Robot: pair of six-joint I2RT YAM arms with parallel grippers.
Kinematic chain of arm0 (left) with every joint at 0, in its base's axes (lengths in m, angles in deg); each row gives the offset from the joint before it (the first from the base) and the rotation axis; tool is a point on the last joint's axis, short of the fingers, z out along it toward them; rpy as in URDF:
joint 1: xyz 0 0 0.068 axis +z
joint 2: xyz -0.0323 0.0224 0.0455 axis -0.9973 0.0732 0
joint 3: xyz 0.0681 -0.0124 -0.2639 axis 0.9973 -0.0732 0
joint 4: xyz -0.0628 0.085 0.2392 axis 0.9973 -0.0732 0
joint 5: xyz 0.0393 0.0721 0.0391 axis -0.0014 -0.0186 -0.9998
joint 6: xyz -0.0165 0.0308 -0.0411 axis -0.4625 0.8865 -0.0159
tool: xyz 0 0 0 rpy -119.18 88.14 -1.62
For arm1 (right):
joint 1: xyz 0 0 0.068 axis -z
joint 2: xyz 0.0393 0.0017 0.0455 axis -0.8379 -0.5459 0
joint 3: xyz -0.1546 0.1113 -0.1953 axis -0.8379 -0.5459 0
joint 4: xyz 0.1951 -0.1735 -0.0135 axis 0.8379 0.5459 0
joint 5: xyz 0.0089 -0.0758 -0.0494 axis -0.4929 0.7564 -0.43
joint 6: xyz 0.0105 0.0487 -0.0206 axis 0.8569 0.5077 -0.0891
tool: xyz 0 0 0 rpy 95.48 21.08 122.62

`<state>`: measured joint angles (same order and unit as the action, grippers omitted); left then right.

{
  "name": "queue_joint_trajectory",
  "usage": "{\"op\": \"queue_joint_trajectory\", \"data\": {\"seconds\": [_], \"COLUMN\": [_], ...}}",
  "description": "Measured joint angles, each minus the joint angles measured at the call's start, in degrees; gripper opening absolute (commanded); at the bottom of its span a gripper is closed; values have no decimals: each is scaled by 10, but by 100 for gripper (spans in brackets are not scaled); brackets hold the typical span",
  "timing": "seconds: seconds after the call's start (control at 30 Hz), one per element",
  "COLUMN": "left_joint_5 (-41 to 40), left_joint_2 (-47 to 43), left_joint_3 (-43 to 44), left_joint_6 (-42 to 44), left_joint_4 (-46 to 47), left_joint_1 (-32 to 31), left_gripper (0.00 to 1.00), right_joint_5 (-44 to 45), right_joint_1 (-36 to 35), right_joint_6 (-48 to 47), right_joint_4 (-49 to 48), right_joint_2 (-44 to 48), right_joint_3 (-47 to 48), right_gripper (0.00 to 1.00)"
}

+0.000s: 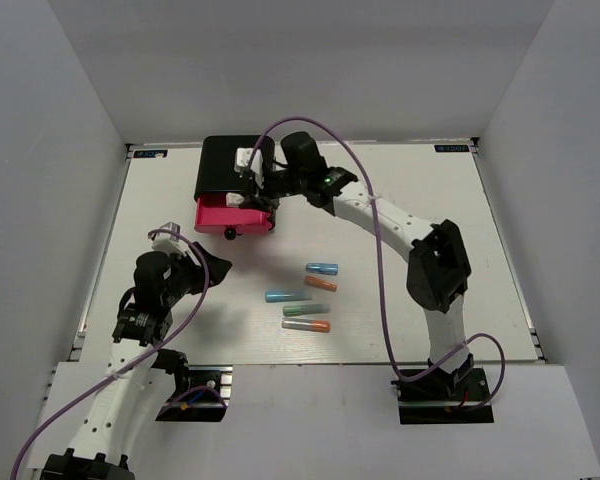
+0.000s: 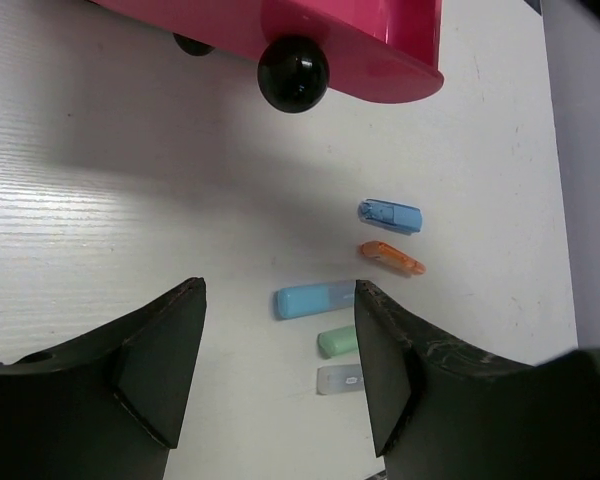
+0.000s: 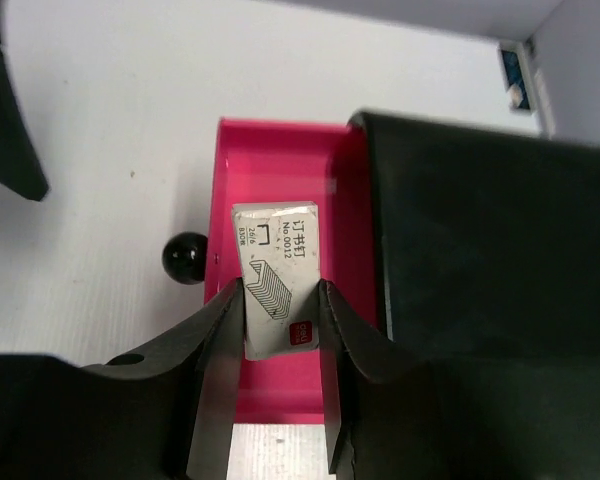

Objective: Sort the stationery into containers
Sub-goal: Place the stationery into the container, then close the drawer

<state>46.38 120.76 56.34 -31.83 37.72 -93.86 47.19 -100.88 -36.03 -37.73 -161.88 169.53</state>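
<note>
The black box [image 1: 223, 165] stands at the back left with one pink drawer [image 1: 235, 217] pulled open, its knob [image 1: 230, 233] facing front. My right gripper [image 3: 280, 300] is shut on the small white block [image 3: 277, 280] and holds it over the open drawer [image 3: 280, 160]. The blue [image 1: 322, 268], orange [image 1: 321, 283], light blue [image 1: 280, 296], green [image 1: 298, 309] and grey orange-tipped [image 1: 306, 325] sticks lie on the table's middle. My left gripper [image 2: 280, 360] is open and empty, left of the sticks, with the light blue stick [image 2: 315, 299] ahead of it.
White walls surround the table on the left, back and right. The right arm [image 1: 400, 225] stretches across the table from its base at the front right to the box. The drawer knob [image 2: 293, 73] hangs just ahead of the left gripper.
</note>
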Motion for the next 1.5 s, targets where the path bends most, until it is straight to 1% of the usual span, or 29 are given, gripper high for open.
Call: {"op": "queue_joint_trajectory", "data": {"seconds": [0.1, 0.13, 0.2, 0.23, 0.33, 0.57, 0.6, 0.63, 0.67, 0.7, 0.73, 0.77, 0.83, 0.9, 0.97, 1.0, 1.07, 1.1, 1.2, 1.23, 1.33, 1.47, 1.5], "left_joint_5": [-1, -1, -1, -1, 0, 9, 10, 13, 15, 18, 21, 25, 34, 45, 56, 61, 69, 74, 83, 85, 87, 84, 83], "left_joint_2": [-4, -5, -6, -7, -6, 7, 9, 11, 14, 20, 27, 36, 56, 68, 76, 78, 84, 87, 94, 96, 100, 104, 104], "left_joint_3": [0, 0, 0, 0, 0, 0, 0, 0, 0, 0, 0, 1, 4, 5, 7, 10, 18, 21, 23, 23, 22, 21, 21], "left_joint_6": [-7, -10, -14, -15, -18, -21, -21, -21, -22, -20, -20, -19, -13, -4, 6, 11, 21, 24, 28, 28, 25, 20, 19], "left_joint_4": [-2, -4, -8, -10, -12, -8, -6, -4, -1, 3, 5, 5, 5, 5, 5, 5, 7, 10, 19, 22, 28, 32, 31], "left_joint_1": [0, 0, 0, 0, 0, 0, 0, 0, 0, 0, 0, 0, 0, -1, -4, -6, -12, -15, -26, -30, -43, -56, -58], "left_gripper": [71, 71, 71, 71, 71, 69, 66, 64, 61, 59, 55, 52, 44, 42, 42, 42, 42, 42, 44, 45, 48, 56, 56], "right_joint_5": [30, 38, 53, 59, 69, 79, 79, 80, 82, 83, 83, 85, 82, 79, 75, 75, 73, 73, 73, 72, 67, 66, 68], "right_joint_1": [-7, -9, -12, -13, -15, -16, -16, -16, -15, -14, -11, -9, 2, 14, 32, 40, 56, 62, 69, 70, 71, 69, 69], "right_joint_6": [19, 21, 24, 26, 28, 43, 45, 47, 49, 49, 51, 56, 58, 56, 53, 49, 33, 24, -3, -11, -35, -50, -51], "right_joint_4": [-3, -3, -2, 0, -5, -6, -6, -8, -10, -12, -11, -29, -49, -56, -60, -58, -55, -45, -14, 0, 25, 36, 35], "right_joint_2": [-31, -37, -44, -45, -44, -28, -20, -10, 5, 26, 46, 75, 155, 206, 254, 276, 311, 326, 355, 360, 372, 372, 369], "right_joint_3": [0, 0, 0, 0, 0, 0, 0, -2, -12, -27, -42, -74, -161, -217, -278, -310, -381, -415, -509, -531, -586, -624, -627], "right_gripper": [14, 25, 37, 45, 50, 50, 48, 46, 37, 20, 20, 8, 4, 4, 6, 10, 14, 19, 29, 35, 41, 45, 45]}}
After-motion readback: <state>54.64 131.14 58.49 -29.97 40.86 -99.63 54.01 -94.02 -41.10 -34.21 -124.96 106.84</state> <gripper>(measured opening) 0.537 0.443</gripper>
